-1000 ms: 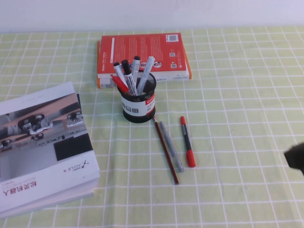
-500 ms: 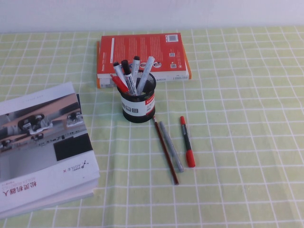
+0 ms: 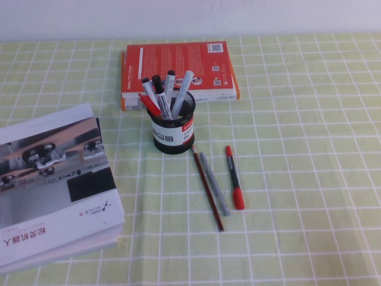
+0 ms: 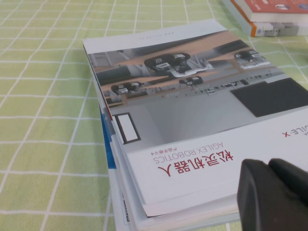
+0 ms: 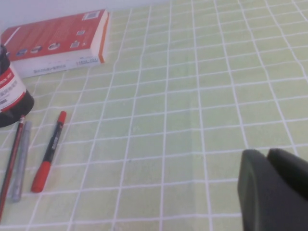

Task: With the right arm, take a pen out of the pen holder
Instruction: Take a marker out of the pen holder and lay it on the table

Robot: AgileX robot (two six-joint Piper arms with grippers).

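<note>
Right gripper [image 5: 267, 155] has left the high view's right edge, where it showed a second ago. Its fingers are pressed together above the table [image 5: 192, 120]. Pen holder [image 3: 172, 122] is unmoved mid-table, pens [image 3: 164, 94] standing inside. Left gripper [image 4: 268, 164], fingers together, hangs over the booklet [image 4: 192, 120].

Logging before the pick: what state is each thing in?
Black mesh pen holder: upright, holding markers.
Red marker: lying on green checked cloth.
Grey pen: lying flat.
Dark red pencil: lying flat.
Red book: closed.
White brochure: closed.
Left gripper: shut, above brochure.
Right gripper: shut, empty, above cloth.
</note>
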